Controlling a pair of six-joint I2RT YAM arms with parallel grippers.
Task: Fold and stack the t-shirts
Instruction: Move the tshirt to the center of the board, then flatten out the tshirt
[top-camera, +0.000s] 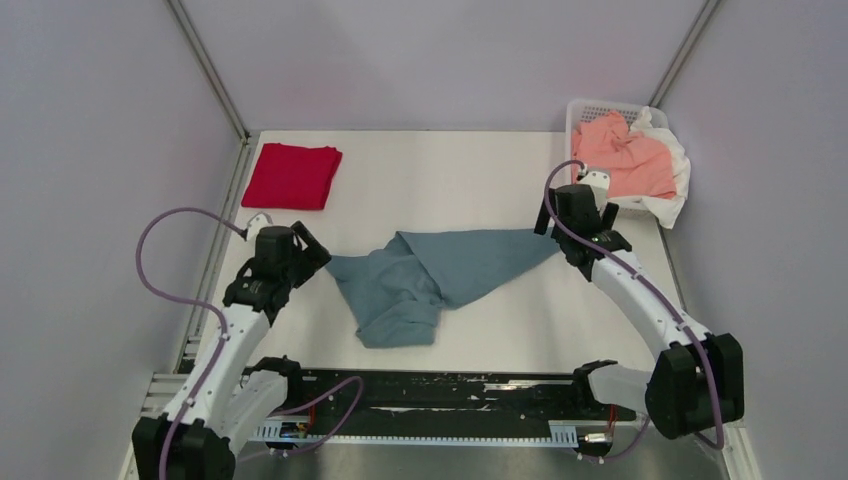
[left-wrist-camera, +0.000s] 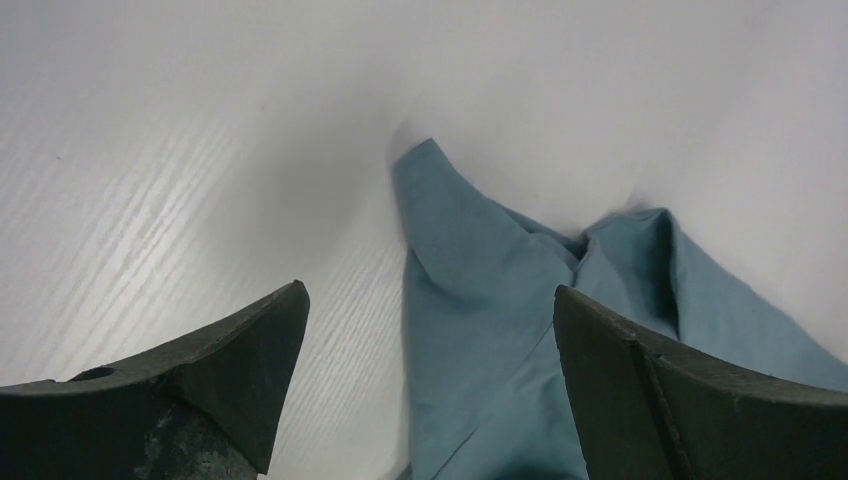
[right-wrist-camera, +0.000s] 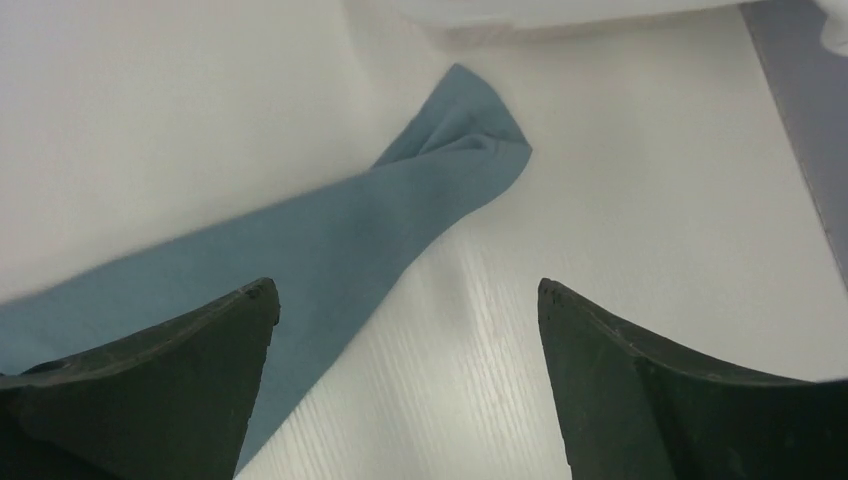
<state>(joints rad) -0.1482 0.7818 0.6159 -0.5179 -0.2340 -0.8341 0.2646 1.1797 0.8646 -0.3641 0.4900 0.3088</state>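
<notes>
A teal-blue t-shirt (top-camera: 435, 272) lies crumpled and stretched across the middle of the table. A red t-shirt (top-camera: 292, 176) lies folded at the back left. A salmon-pink t-shirt (top-camera: 628, 155) sits in the white basket (top-camera: 588, 108) at the back right. My left gripper (top-camera: 312, 252) is open just above the teal shirt's left corner (left-wrist-camera: 450, 260). My right gripper (top-camera: 583, 222) is open above the shirt's right tip (right-wrist-camera: 470, 140), holding nothing.
White cloth (top-camera: 675, 190) hangs over the basket's near side. Grey walls close in the table on the left, back and right. A black rail (top-camera: 430, 395) runs along the near edge between the arm bases.
</notes>
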